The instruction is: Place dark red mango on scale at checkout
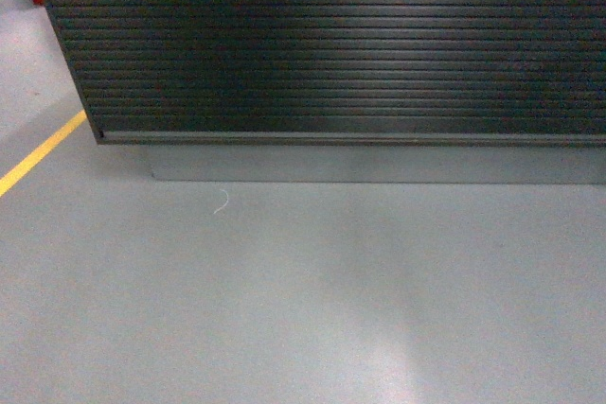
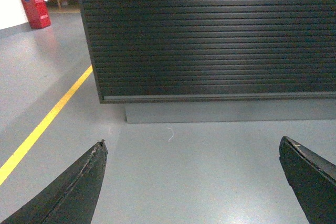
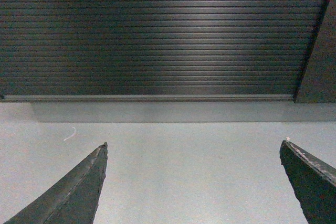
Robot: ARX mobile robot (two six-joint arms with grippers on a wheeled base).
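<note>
- The checkout fills the upper head view: a black front of fine horizontal ribs, matte with a faint sheen, standing on a plain grey plinth set slightly back.
- The floor is smooth grey with a soft glare patch; a yellow line runs diagonally at left, and a small white thread lies near the plinth.
- The left gripper is spread wide, its dark tapered fingers holding nothing, above bare floor.
- The right gripper is likewise spread wide and empty.
- A red box stands far left in the left wrist view.
- Mango and scale appear in no view.
</note>
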